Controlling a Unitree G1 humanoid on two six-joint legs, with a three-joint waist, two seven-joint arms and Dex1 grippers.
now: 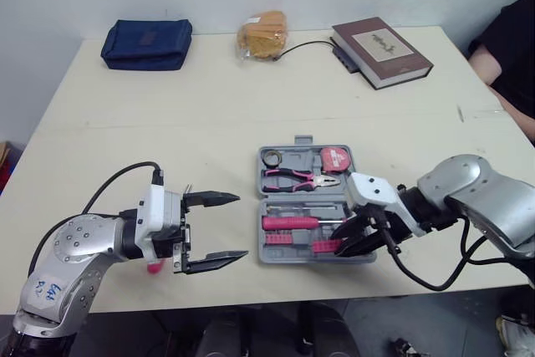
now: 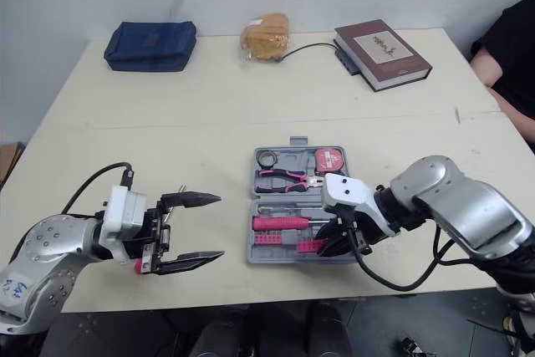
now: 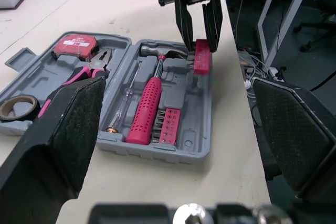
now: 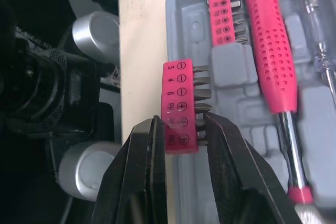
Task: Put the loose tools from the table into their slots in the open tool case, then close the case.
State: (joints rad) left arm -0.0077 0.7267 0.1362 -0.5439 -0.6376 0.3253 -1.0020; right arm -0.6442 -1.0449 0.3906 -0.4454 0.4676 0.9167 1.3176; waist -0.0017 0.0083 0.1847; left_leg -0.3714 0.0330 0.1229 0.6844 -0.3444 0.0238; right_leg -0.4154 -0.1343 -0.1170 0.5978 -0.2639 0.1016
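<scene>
Left eye view: the open tool case (image 1: 261, 250) lies on the tabletop (image 1: 167, 123), right of centre and close to the near edge. Its far half carries a tape roll (image 1: 269, 157), pink-handled pliers (image 1: 292, 178) and a red tape measure (image 1: 335, 159). The near half carries a pink-handled hammer (image 1: 288, 222). The right end effector (image 1: 349, 244) grasps a pink bit holder (image 1: 328, 246) at the case's near right corner. The left end effector (image 1: 241, 225) hovers left of the case, spread wide and empty.

Left wrist view: a second bit strip (image 3: 168, 124) is already seated at the near left of the case. It lies beside the hammer, and a slim tester pen (image 3: 123, 106) lies on the hammer's far side.

Right wrist view: the held holder is pinched by one end and sits over the case's near rim, bits pointing inward. It probably belongs in the vacant grey moulding (image 4: 231, 69). A good placement would shift it farther in, square its long side to that slot and lower it level. It should then be pressed down before the grip lets go.
</scene>
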